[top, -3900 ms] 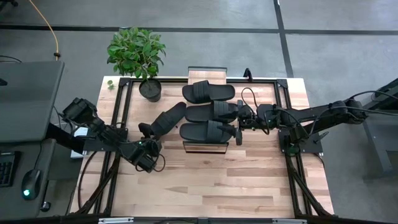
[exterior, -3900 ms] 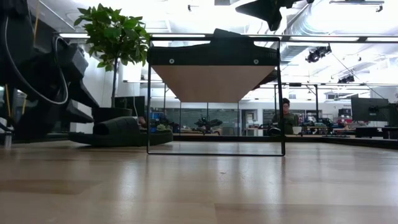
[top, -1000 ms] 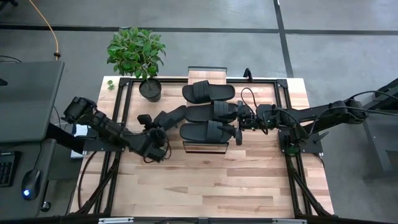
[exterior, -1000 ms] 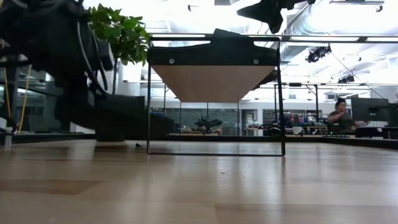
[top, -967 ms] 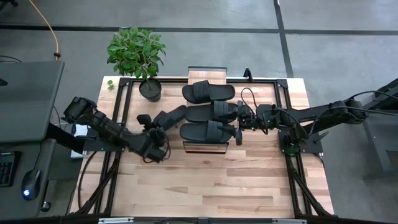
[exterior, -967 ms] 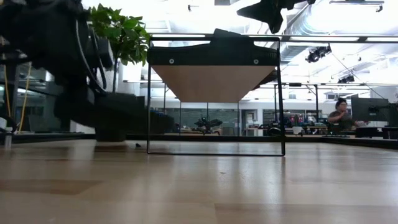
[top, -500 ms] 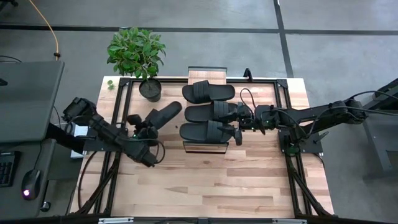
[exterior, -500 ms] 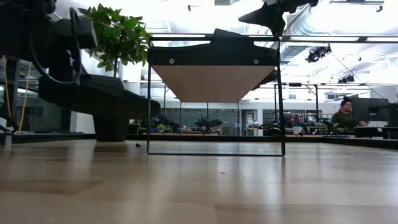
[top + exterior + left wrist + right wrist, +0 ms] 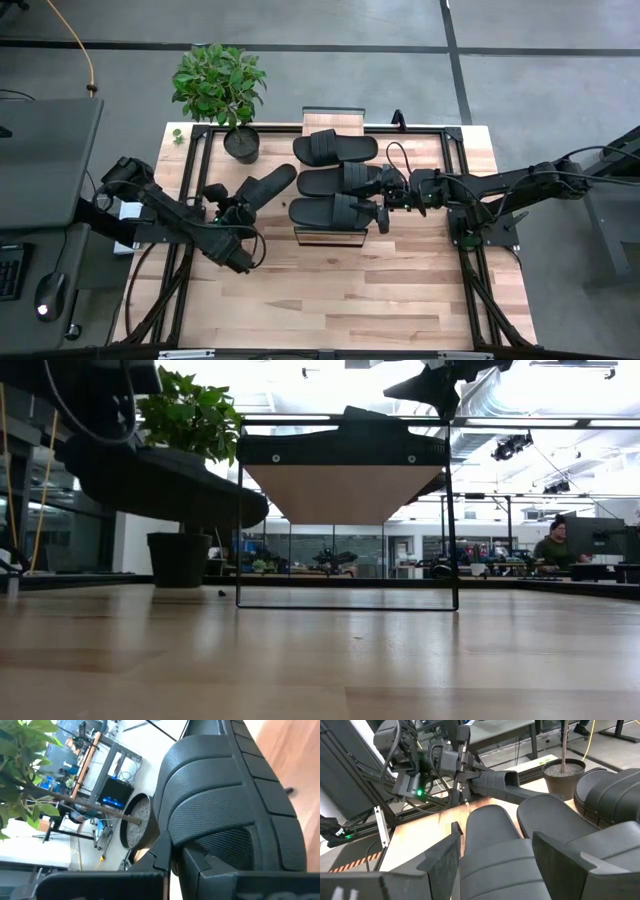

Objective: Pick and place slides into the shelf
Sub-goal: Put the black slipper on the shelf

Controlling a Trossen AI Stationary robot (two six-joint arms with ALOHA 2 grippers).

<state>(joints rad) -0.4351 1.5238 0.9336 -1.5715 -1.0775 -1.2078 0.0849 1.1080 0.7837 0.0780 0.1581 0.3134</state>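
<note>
- While the near half of the wooden table [image 9: 350,300] lies bare, both arms work around its middle.
- On the left side, the left gripper [image 9: 222,213] has its jaws clamped on the toe end of one slide [image 9: 258,188], holding it in the air. In the low view this slide [image 9: 160,485] hangs well above the tabletop, its sole showing from below. The left wrist view shows the ribbed strap [image 9: 220,810] just beyond the dark fingers.
- From above, the held slide lies at a slant, its heel pointing toward the far right, near the shelf [image 9: 330,238] but apart from it.
- At the centre, the shelf stands lengthwise from near to far, a narrow light-wood rack with dark frame edges. In the low view its plank [image 9: 345,490] sits high on thin dark legs.
- Three slides lie across the shelf top: the nearest [image 9: 328,211], the middle one [image 9: 335,180] and the farthest [image 9: 333,147].
- At the right end of the nearest slide, the right gripper [image 9: 384,205] has its jaws wide apart, one finger on each side of that slide; whether they touch it cannot be told. The right wrist view shows the sole [image 9: 492,845] between the two fingers.
- At the far left corner stands a potted plant [image 9: 222,85] in a dark pot.
</note>
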